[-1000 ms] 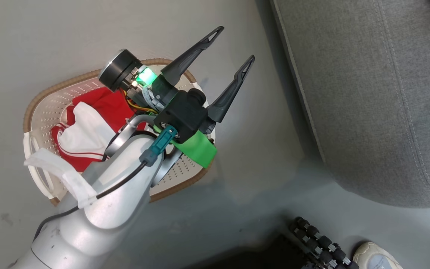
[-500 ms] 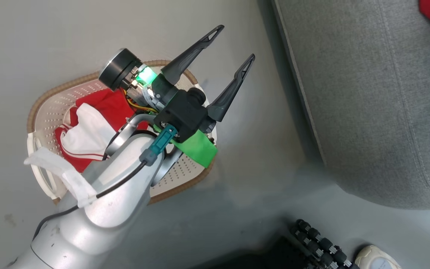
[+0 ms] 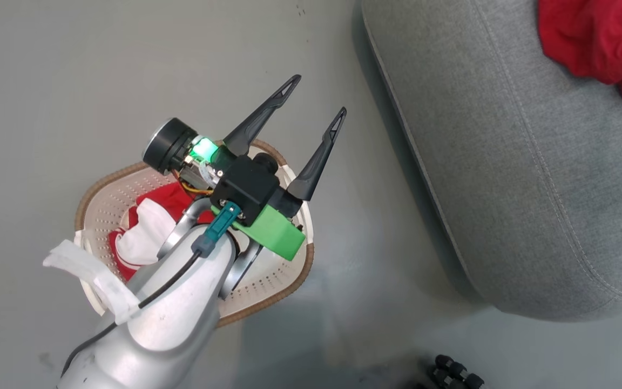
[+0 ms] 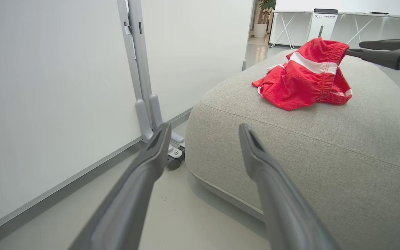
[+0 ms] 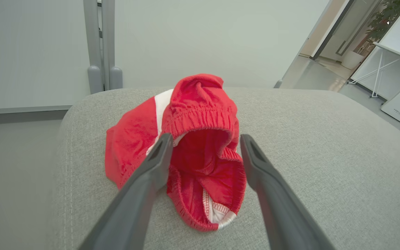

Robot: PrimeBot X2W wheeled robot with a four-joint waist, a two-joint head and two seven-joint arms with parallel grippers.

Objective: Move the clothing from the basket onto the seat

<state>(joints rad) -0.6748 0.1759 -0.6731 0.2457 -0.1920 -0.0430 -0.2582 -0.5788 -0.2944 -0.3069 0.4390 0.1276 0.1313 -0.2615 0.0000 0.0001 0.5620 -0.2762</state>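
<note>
Clothing is split between two places. Red shorts (image 5: 193, 100) with a gathered elastic waistband and a white side panel lie crumpled on top of the seat (image 3: 505, 162). They sit back from its rounded edge and toward one corner, the waist opening gaping and a scrap of white stitched hem showing at the bottom. The other garment (image 3: 143, 246), red with broad white panels and thin white stripes, sits bunched in the basket (image 3: 270, 278), against the side farthest from the seat. Part of it is hidden under the robot's forearm (image 3: 181, 302).

The basket stands on the floor (image 3: 73, 81), apart from the seat's long edge, so each piece has to be lifted across a strip of bare floor. The right gripper (image 5: 206, 137) hangs near the shorts, pointed at them, with its jaws spread and nothing between them. That reads as a drop-off finished, so that half of the job looks done. The left gripper (image 3: 318, 94) is poised over the basket's seat-side rim, its jaws likewise released and empty. It is aimed out toward the seat rather than down at the cloth.

My judgement is that the next step is the garment in the basket, and that the left arm is the nearer one for it. It would need to tip down into the basket first. Soft, loose fabric like this should pinch easily but may trail or snag on the rim.
</note>
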